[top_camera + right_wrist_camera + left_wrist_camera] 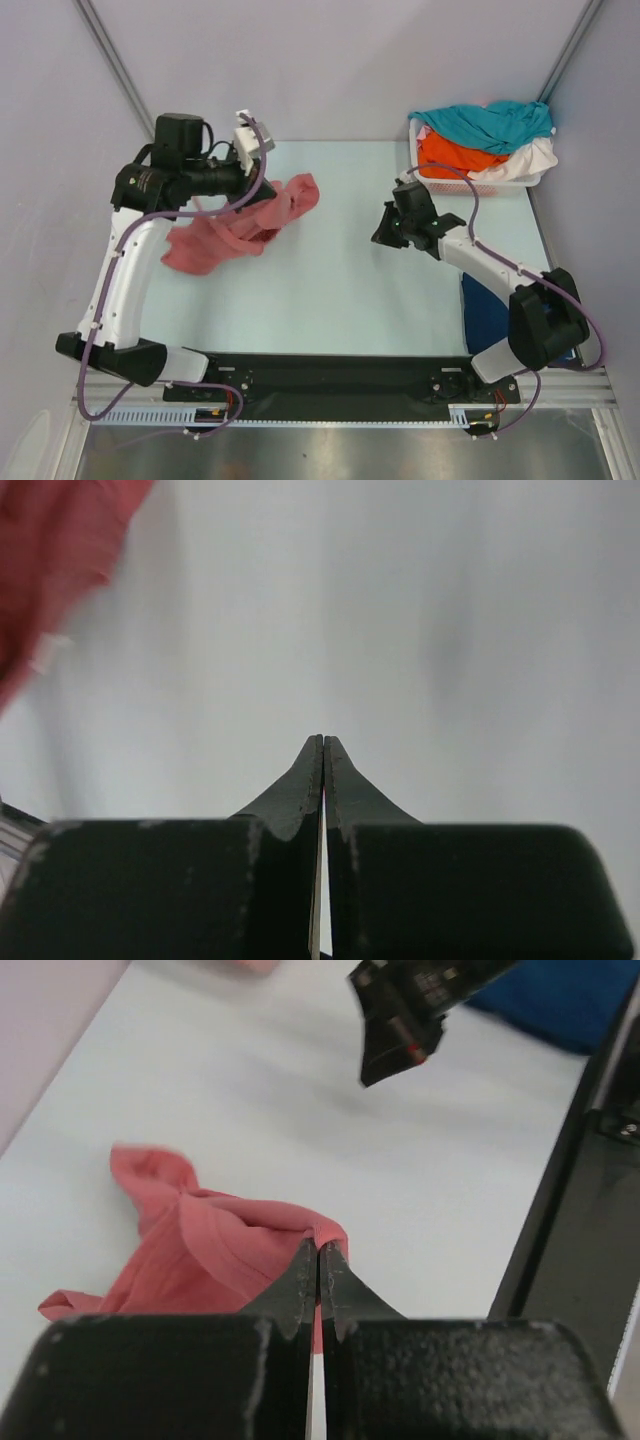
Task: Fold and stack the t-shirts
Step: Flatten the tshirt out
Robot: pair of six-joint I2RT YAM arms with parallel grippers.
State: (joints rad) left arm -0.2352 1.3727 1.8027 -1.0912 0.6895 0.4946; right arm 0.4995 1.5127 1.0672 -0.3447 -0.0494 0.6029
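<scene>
On the surface's left half: one salmon-red t-shirt (pixel 240 228), soft cloth crumpled into a loose, wrinkled heap, with one end drawn up beside the left arm's wrist.
Count of t-shirts: five, each a different plain colour.
Count of arms: two, each with one tool.
Basket: one white plastic lattice basket (pixel 452 186) at the far right corner. It holds the teal t-shirt (pixel 490 122) on top, the orange t-shirt (pixel 455 155) under it, and the white t-shirt (pixel 530 160) spilling over the right rim. All three are bunched.
Navy t-shirt (pixel 485 315): a dark, flat-lying patch at the near right edge, partly hidden by the right arm.
Surface (pixel 340 290): pale, smooth and matte.
Left tool (pixel 319 1250): black fingers pressed together, clamped on a raised fold of the salmon-red t-shirt.
Right tool (pixel 323 742): fingers together with nothing between them, over bare surface and apart from the salmon-red cloth.
Left wrist view only: the pinch itself, with the right tool and a strip of navy cloth beyond it. In the top view the fingertips cannot be made out.
Right wrist view only: a blurred salmon-red edge in its upper left corner.
</scene>
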